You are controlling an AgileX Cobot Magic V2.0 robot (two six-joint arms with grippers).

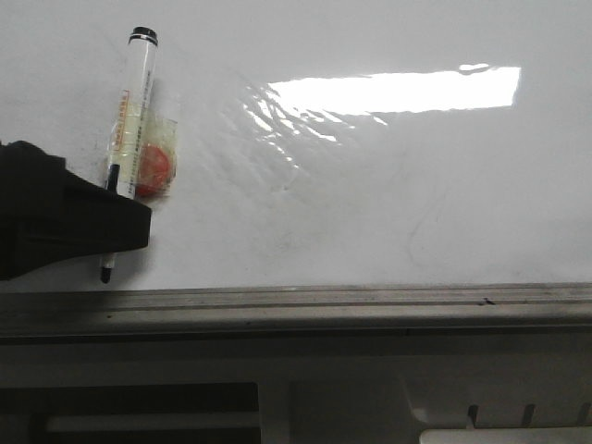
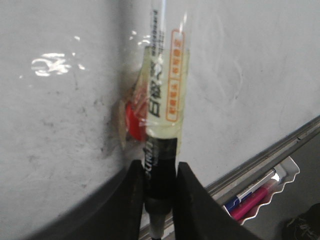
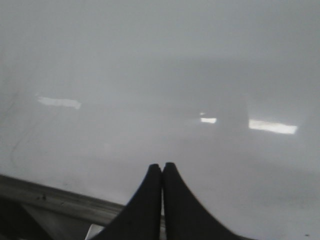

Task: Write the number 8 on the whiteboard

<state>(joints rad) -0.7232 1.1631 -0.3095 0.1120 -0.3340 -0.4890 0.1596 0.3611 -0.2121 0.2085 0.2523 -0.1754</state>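
My left gripper point(image 1: 106, 242) sits at the left of the whiteboard point(image 1: 388, 185), its jaws clamped on the dark lower barrel of a marker point(image 1: 132, 116). In the left wrist view the same grip shows: the fingers point(image 2: 131, 200) press the marker point(image 2: 162, 105) from both sides, tip pointing down toward the grey rail point(image 1: 305, 305). Clear tape and a red blob point(image 1: 153, 166) cling to the barrel. No drawn 8 shows on the board, only faint grey smudges and a bright glare patch point(image 1: 398, 91) further right. My right gripper point(image 3: 161, 172) hangs over the board's glossy surface, jaws pressed together, holding nothing.
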